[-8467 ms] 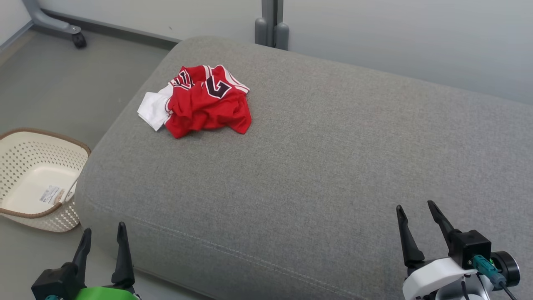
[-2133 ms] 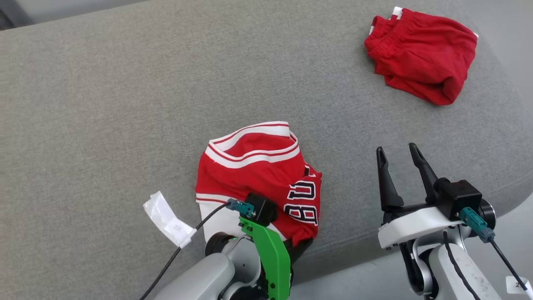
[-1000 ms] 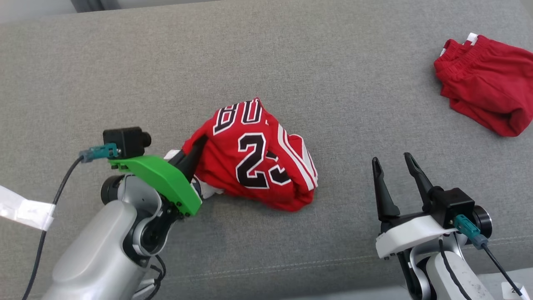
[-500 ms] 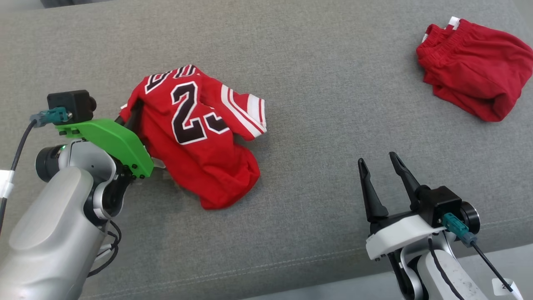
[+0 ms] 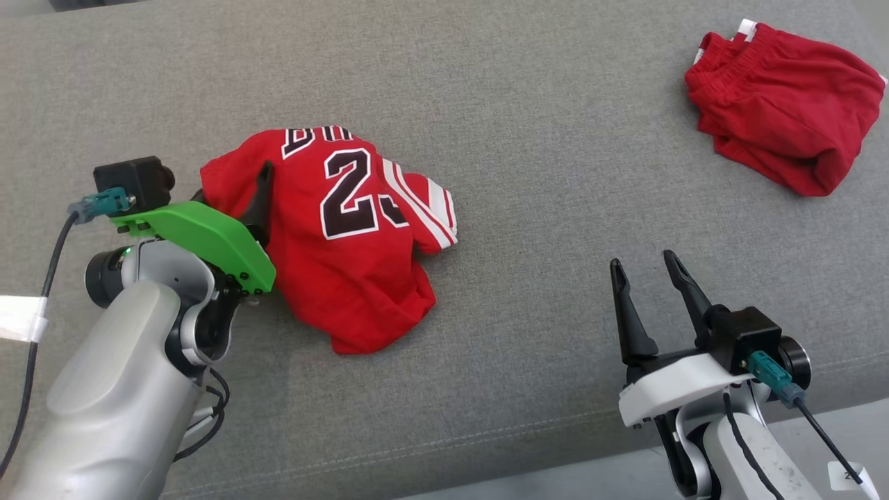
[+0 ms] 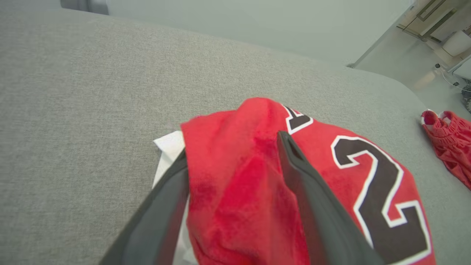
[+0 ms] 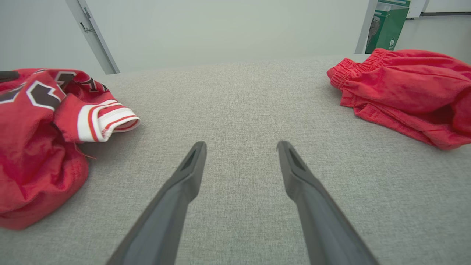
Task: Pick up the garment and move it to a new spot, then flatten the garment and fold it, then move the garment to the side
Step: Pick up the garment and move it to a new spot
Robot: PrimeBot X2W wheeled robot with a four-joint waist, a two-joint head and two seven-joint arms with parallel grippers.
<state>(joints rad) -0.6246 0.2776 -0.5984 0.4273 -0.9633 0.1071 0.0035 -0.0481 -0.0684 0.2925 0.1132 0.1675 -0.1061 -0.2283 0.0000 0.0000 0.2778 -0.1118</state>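
Red basketball jersey with black white-edged numerals and striped white trim: crumpled heap on the grey woven cushion, draped over and between the jaws of the left gripper. Left jaws spread wide, no pinch on the cloth; red fabric bunched loose in the gap and hiding the tip of one finger. Other dark finger bare, lying on top of the cloth in the head view. White inner patch of the jersey just outside the covered finger. Numerals face up, just beyond the bare finger on its outer side. Green plastic bracket with a small black camera right behind the left jaws. Right gripper jaws wide as well, nothing between them but bare cushion. Touching the cushion or just above it: cannot tell. Jersey off to the left of the right jaws, apart from them, striped trim end nearest. Red elastic-waist shorts ahead and to the right of the right jaws, crumpled, well apart from the jersey.
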